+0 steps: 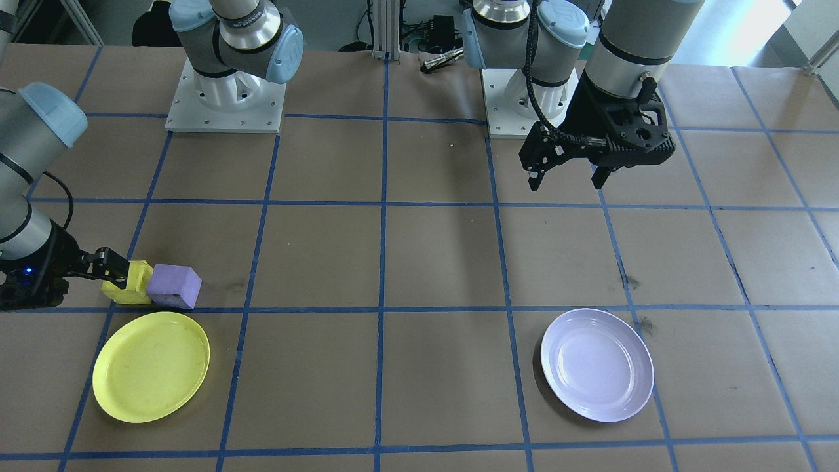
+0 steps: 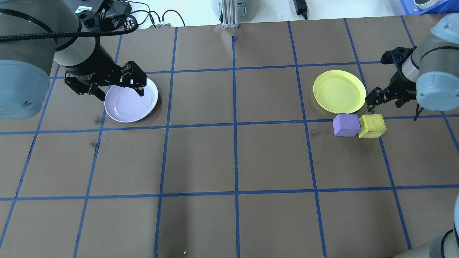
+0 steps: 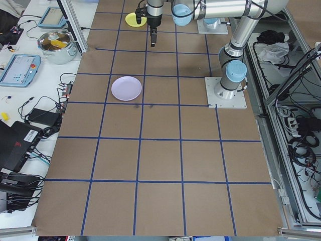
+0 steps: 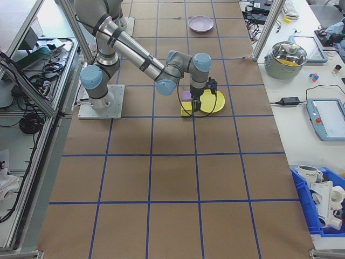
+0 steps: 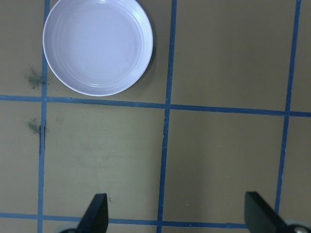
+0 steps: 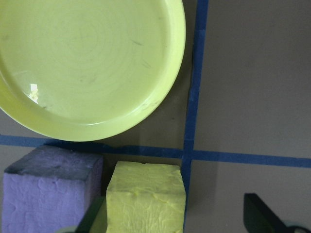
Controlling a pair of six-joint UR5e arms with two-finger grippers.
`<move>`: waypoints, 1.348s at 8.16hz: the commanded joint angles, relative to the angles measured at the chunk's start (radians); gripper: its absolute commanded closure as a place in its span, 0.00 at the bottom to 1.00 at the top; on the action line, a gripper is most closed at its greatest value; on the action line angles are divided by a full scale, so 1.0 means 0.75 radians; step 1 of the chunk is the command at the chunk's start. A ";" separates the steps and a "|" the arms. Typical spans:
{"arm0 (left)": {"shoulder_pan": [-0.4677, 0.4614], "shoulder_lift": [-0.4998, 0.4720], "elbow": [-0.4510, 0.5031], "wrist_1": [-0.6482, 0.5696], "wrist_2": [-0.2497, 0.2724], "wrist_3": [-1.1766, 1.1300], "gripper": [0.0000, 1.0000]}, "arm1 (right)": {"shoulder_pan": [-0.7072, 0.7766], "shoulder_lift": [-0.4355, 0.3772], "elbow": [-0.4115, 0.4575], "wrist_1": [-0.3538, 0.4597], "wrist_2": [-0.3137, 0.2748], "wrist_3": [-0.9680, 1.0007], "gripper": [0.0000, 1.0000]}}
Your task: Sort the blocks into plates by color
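Observation:
A yellow block (image 2: 373, 126) and a purple block (image 2: 346, 124) lie side by side, touching, just beside the yellow plate (image 2: 339, 91). My right gripper (image 2: 385, 100) is open and hovers low over the yellow block (image 6: 146, 199); one finger overlaps the block's edge next to the purple block (image 6: 48, 194), the other stands over bare table. From the front, its fingertip sits above the yellow block (image 1: 131, 288). The lavender plate (image 2: 131, 104) holds nothing. My left gripper (image 1: 567, 177) hangs open and high, well back from that plate (image 5: 97, 46).
Brown paper with a blue tape grid covers the table. Both arm bases (image 1: 226, 98) (image 1: 524, 98) stand at the robot's side. The yellow plate (image 1: 151, 366) and lavender plate (image 1: 596, 373) lie several grid squares apart. A bench with a pot (image 4: 291, 56) runs beyond the table's edge.

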 commanded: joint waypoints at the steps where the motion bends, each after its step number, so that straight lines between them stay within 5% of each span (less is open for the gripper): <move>1: 0.000 0.003 -0.002 0.000 0.001 0.000 0.00 | -0.008 0.022 0.081 -0.068 0.005 0.018 0.00; 11: 0.000 0.003 -0.006 0.000 -0.001 0.000 0.00 | -0.008 0.059 0.085 -0.065 0.005 0.018 0.05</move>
